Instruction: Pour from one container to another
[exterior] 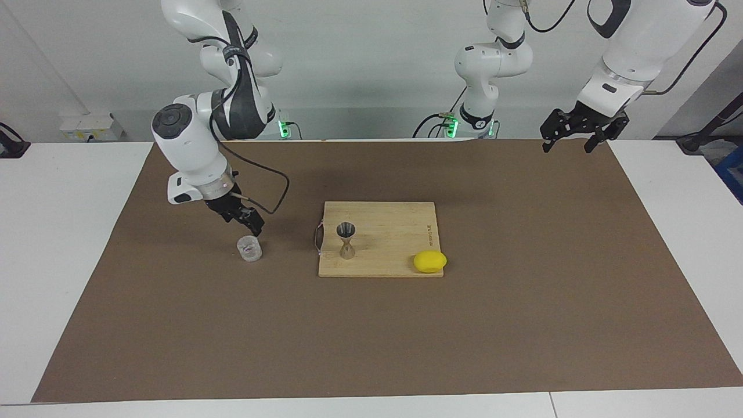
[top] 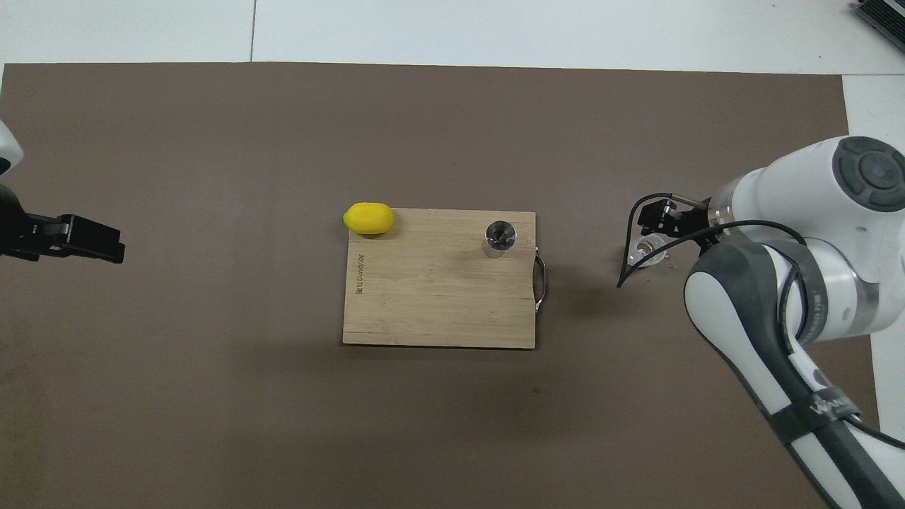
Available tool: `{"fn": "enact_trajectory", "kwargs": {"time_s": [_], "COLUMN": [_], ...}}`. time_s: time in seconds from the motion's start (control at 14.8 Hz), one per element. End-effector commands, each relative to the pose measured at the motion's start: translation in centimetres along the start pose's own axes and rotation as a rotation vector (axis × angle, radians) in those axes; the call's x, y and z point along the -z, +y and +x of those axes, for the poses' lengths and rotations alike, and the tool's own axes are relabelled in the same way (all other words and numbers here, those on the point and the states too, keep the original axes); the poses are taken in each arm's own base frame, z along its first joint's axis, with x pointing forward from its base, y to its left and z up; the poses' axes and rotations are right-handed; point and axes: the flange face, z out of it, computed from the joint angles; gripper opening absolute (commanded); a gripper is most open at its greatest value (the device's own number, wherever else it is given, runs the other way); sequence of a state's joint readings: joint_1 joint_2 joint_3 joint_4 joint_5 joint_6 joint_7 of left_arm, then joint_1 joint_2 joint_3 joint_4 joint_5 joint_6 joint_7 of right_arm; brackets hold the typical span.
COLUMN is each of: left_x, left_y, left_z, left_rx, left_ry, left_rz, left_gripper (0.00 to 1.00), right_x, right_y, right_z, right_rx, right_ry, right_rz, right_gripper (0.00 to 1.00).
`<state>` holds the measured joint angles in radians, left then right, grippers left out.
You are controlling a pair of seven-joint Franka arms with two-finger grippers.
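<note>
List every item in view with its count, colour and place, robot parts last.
glass cup: one, clear, upright on the mat toward the right arm's end of the table, beside the board.
jigger: one, silver metal, upright on the board near its handle end.
cutting board: one, light wood, middle of the mat.
lemon: one, yellow, at the board's corner farthest from the robots, toward the left arm's end.
mat: one, brown, covering the table.
right gripper: one, black, open, just above the glass cup, holding nothing.
left gripper: one, black, open, waiting over the mat's edge at its own end.
</note>
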<state>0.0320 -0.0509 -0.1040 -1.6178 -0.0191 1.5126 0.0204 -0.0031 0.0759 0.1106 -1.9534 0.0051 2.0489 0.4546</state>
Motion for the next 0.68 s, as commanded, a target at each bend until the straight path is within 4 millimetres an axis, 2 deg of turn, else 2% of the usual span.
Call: {"fn": "enact_trajectory", "kwargs": {"time_s": [0.0,0.14,0.34,0.61], "left_x": [0.0,0.0,0.0,0.0], "left_y": [0.0,0.0,0.0,0.0], "left_z": [-0.7,-0.7,-0.7,-0.7], "left_rx": [0.002,0.002,0.002,0.002], "left_ry": [-0.002,-0.003,-0.003,-0.002], "left_rz": [-0.002,-0.001,-0.001,-0.002], "left_gripper": [1.0,1.0,1.0,1.0], "right_x": [6.5,10.4,14.7,18.0], "right_y": [0.6,1.0,1.9,2.4], "right_z": [0.3,0.6,0.8,0.2], "right_rx": [0.15,0.172,0.184,0.205], "right_ry": [0.025,0.038,0.037,0.019], "right_rz": [-0.022,-0.018,-0.02,-0.032], "right_gripper": [1.0,1.0,1.0,1.0]}}
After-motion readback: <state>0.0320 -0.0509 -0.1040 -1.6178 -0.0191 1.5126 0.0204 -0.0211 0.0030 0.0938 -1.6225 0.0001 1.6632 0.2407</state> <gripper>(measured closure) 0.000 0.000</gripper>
